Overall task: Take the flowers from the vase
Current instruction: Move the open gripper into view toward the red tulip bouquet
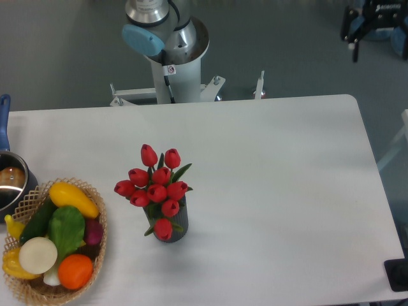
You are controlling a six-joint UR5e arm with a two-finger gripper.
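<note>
The flowers (pixel 155 183), a bunch of red tulip buds with green leaves, stand upright in the vase (pixel 177 224), a small dark grey ribbed cylinder left of the table's middle. One bud droops over the vase's front. My gripper (pixel 352 42) is a dark shape high at the far right, beyond the table's back edge and far from the flowers. It is small and partly cut off by the frame, so its jaws cannot be read. Nothing shows between them.
A wicker basket (pixel 95 194) with colourful fruit and vegetables sits at the front left. Behind it, at the left edge, is a metal pot (pixel 11 191) with a blue handle. The arm's base (pixel 173 44) stands behind the table's back edge. A dark object (pixel 398 275) sits at the right front corner.
</note>
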